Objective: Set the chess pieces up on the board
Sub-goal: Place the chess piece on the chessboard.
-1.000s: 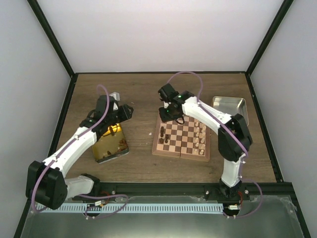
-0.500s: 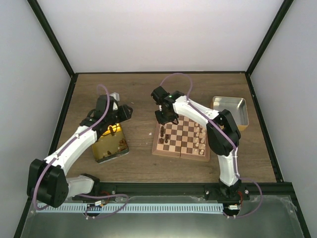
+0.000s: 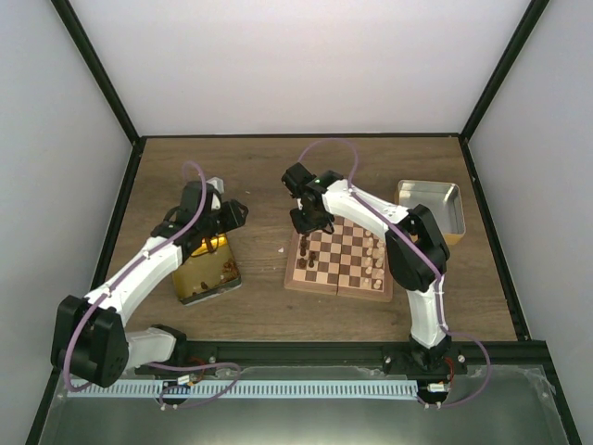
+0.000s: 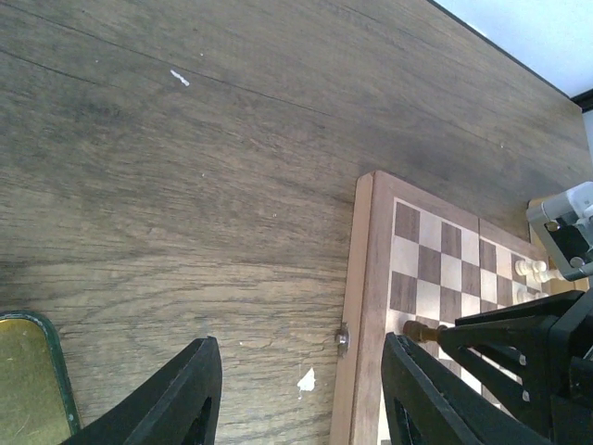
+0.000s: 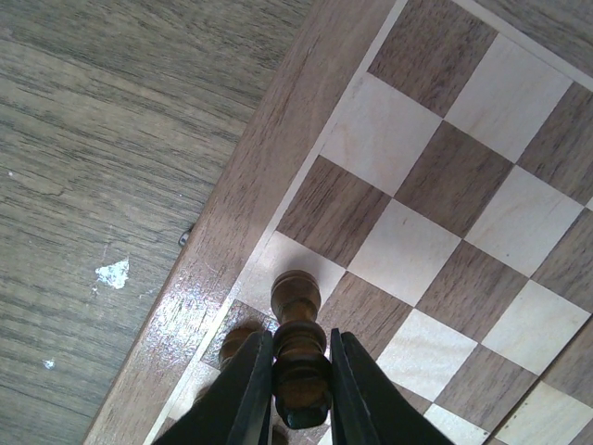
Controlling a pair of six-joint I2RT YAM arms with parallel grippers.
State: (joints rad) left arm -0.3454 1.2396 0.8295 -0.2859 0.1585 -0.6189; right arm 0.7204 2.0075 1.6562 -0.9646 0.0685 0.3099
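While the right gripper (image 5: 298,357) pinches a dark piece (image 5: 296,324) over the board's (image 5: 445,167) edge squares nearest the tin (image 4: 32,380), a second piece (image 5: 239,341) just beside it, the left gripper (image 4: 301,389) hangs half open over the table (image 4: 185,185).

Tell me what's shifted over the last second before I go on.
The right arm swung its elbow left, and its jaws moved slightly left to the far-left corner of the board, mostly in the first half second. The jaws are shut on a dark piece above the left-edge squares. The left arm barely moved above the gold tin. The standing pieces look unmoved.
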